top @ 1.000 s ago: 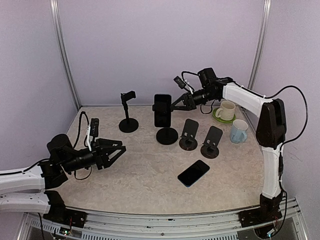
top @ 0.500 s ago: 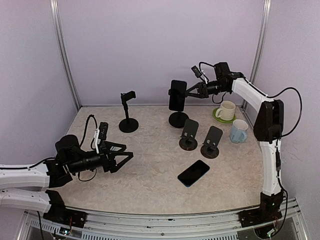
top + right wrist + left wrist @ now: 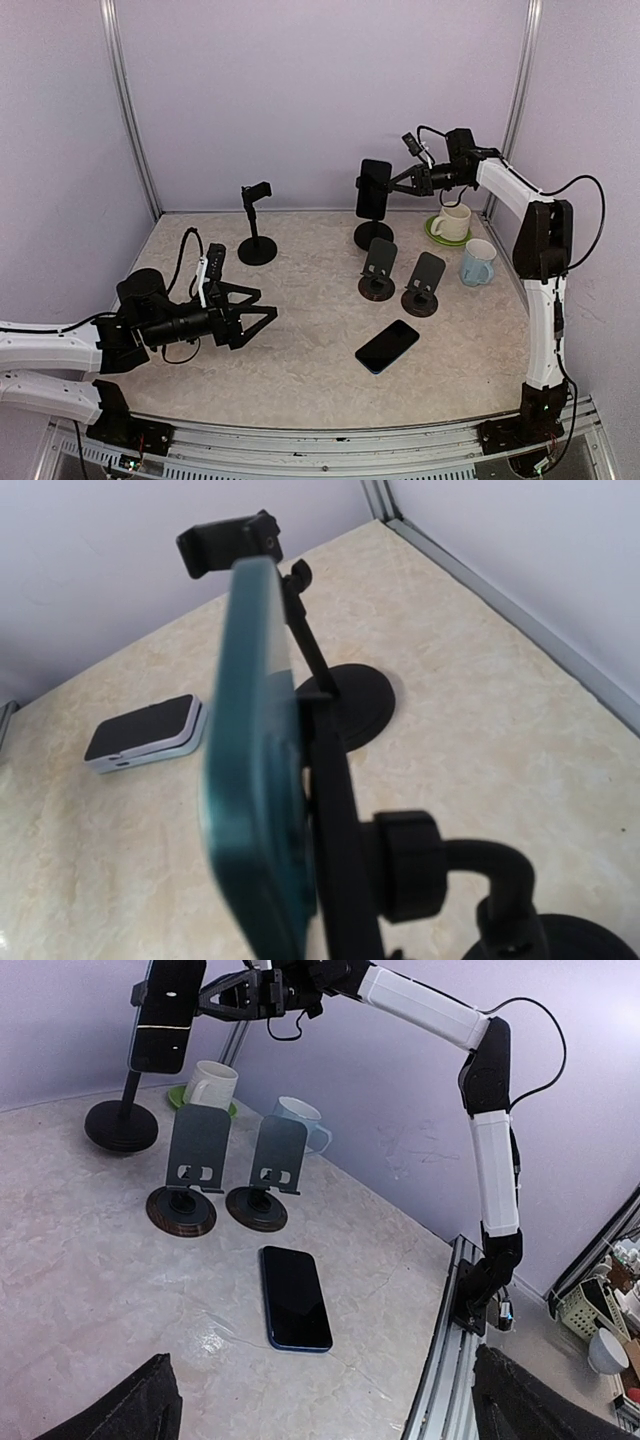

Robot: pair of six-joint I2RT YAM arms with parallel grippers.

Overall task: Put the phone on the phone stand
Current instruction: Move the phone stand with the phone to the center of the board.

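L pincer point(image 3: 258, 327) gapes wide over table point(image 3: 300, 375) (R pincer point(image 3: 398, 183) clamps phone stand point(image 3: 372, 237)).

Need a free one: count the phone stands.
4: empty clamp stand back left; tall stand holding a phone; two small folding stands side by side before it. None seems hidden.

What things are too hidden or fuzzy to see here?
Right wrist view: the phone is edge-on, hiding its screen.
Also there: the stand, base cut by the bottom edge.
Left wrist view: the left gripper shows only blurred, cut-off fingers.
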